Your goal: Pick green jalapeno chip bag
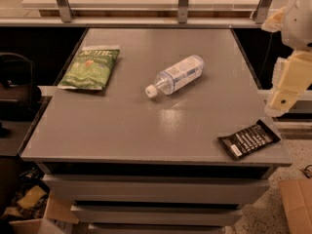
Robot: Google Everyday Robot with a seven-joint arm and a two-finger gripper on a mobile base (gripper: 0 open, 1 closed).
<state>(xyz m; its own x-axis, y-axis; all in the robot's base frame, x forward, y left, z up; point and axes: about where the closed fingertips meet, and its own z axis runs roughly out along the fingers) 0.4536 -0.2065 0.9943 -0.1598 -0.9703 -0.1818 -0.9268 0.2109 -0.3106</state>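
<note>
Apparently gripper point(282, 97) past table's point(195, 130) right edge; bag point(89, 67) opposite.

arm: at right edge, upper part cropped | pincer point(280, 100): angled downward (pale casing)

One high camera looks down across the table point(146, 130) (from its near side); gripper point(286, 92) at right edge.

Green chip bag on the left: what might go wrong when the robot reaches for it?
The gripper hangs beyond the right side of the table, and the green jalapeno chip bag lies far left; the water bottle between them could get knocked and roll.
The bag lies flat, so it may slide rather than lift.
The black wrapper sits at the near right edge; a low sweep might push it off.
</note>
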